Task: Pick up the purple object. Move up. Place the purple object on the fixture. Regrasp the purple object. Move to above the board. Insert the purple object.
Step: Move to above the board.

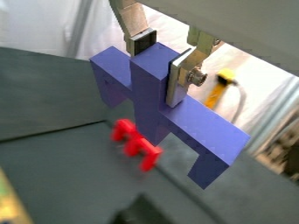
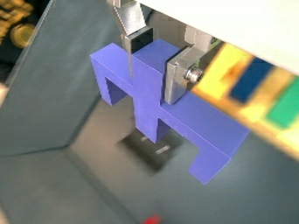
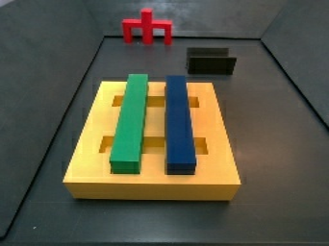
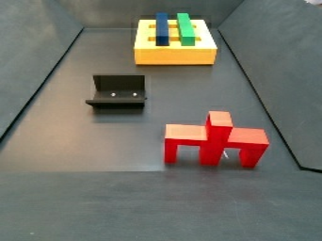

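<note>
My gripper [image 1: 160, 63] is shut on the purple object [image 1: 176, 118], a comb-shaped block, gripping its central stub between the silver fingers [image 1: 181, 80]. Both wrist views show this hold [image 2: 156, 66], with the purple object [image 2: 163, 109] hanging well above the floor. Neither side view shows the gripper or the purple object. The fixture [image 3: 213, 63] stands on the floor behind the board [image 3: 154, 181]; it also shows in a side view [image 4: 117, 91] and as a dark box far below the block [image 2: 142, 150]. The board also shows in a side view [image 4: 176, 57].
A red pronged piece [image 3: 149, 29] stands on the floor near the fixture, and also shows in a side view [image 4: 214, 138] and a wrist view [image 1: 135, 144]. A green bar [image 3: 131, 120] and a dark-blue bar [image 3: 180, 120] sit in the board's slots. Dark walls surround the floor.
</note>
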